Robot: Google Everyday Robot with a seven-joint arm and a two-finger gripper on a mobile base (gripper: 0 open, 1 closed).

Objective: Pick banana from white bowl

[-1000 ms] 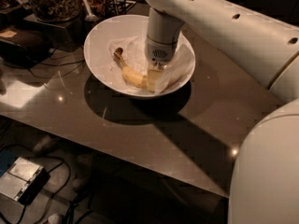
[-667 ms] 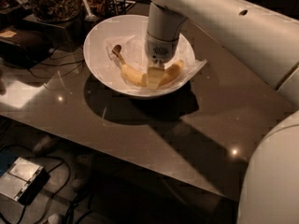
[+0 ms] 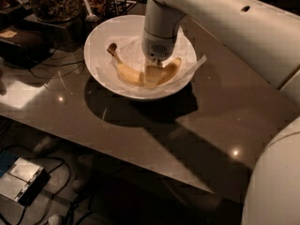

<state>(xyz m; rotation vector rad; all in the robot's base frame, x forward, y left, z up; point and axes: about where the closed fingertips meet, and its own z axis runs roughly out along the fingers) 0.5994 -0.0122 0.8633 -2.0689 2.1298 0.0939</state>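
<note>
In the single camera view we look down into a dim room. The robot's white arm [image 3: 225, 18] reaches in from the right and drops its wrist straight into the white bowl [image 3: 101, 36]. The pincer [image 3: 153, 73] sits low in the bowl, right at the middle of the banana [image 3: 127, 72]. The fruit lies on the crumpled white paper [image 3: 194, 65] that lines the bowl. As we look, its dark stem end points off to the pincer's left and away from us, and its other end curves out to the pincer's right. The pincer is clenched on the banana, not released.

We judge the step in hand to be the grasp itself: the pincer is at the fruit, and the banana is not yet lifted out. The next move calls for keeping a sure hold across the banana's middle. With that comes a straight lift clear of the bowl's rim, without dragging the loose paper along.

The bowl stands on a glossy brown counter [image 3: 201, 125], which shows small spots of light and the bowl's dark shadow on the near side of the pincer. Beyond the pincer to the left stand a glass jar of nuts [image 3: 51, 1] and a spoon [image 3: 89, 11]. Farther left is a dark box [image 3: 23, 43] with cables. Below the counter's near edge, well apart from the pincer, a grey device [image 3: 21, 179] lies on the floor.
</note>
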